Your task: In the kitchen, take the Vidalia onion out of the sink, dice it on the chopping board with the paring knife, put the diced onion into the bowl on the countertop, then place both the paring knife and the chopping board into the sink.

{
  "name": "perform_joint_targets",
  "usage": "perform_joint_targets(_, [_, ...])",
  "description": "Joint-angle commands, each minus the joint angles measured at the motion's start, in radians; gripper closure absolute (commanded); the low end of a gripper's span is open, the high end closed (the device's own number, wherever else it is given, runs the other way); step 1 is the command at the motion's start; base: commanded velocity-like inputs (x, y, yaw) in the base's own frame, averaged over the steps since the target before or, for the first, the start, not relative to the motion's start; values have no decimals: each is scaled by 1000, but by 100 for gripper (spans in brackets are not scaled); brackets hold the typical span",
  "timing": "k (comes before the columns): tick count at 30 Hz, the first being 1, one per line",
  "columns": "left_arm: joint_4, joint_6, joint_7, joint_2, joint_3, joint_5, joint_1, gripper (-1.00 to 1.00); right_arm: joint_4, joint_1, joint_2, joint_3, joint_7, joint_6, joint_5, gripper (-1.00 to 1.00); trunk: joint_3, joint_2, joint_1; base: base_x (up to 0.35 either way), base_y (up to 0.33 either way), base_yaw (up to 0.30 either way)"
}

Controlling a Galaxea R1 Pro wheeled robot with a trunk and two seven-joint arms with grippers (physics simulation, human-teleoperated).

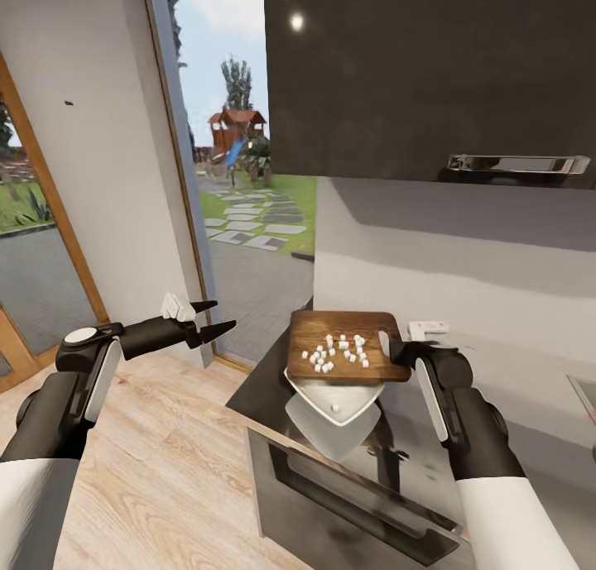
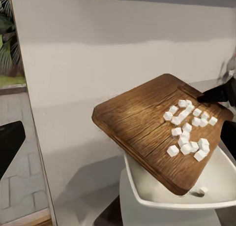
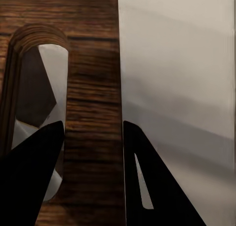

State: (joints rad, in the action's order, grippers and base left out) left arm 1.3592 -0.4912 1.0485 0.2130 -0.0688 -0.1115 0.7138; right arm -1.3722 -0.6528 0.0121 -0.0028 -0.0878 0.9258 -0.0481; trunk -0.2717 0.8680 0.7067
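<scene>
The brown chopping board [image 1: 352,332] hangs tilted over the white square bowl [image 1: 314,395] on the grey countertop [image 1: 258,384]. My right gripper [image 1: 394,352] is shut on the board's edge strip beside the slot hole, one finger through the slot [image 3: 39,103] and one outside. Several white onion dice [image 1: 339,351] lie on the sloping board [image 2: 142,122]; one piece [image 1: 335,407] is in the bowl [image 2: 162,189]. My left gripper [image 1: 225,313] is open and empty, out over the wooden floor left of the counter. The paring knife is out of view.
A dark wall cabinet [image 1: 430,74] with a chrome handle [image 1: 517,165] hangs above the counter. An oven front [image 1: 356,491] sits under the worktop. A glass door and garden lie to the left. A metal rim [image 1: 583,392] shows at the far right edge.
</scene>
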Motion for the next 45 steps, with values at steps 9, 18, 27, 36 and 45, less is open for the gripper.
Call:
perform_joint_targets(9, [0,-9,2,0,0,-5,0,-100,-1,-1,1,0,-1,-25,-4,100,-1,1,0,0,0,0])
perform_joint_targets(18, [0,-9,1,0,0,-5,1,-100,3,-1,0,0,0,-84,-5,100,-1,1,0,0,0,0])
perform_joint_targets(27, [0,-9,1,-1,0,-5,1,-100,28,2,0,-2,0,-144,-6,100,-1,1,0,0,0,0])
perform_joint_targets(36, [0,-9,1,-1,0,-5,1,-100,36,5,0,-2,1,-196,-6,100,-1,1,0,0,0,0])
perform_joint_targets(45, [0,-9,1,-1,0,-5,1,-100,39,11,-2,-2,1,-235,-7,100,-1,1,0,0,0,0])
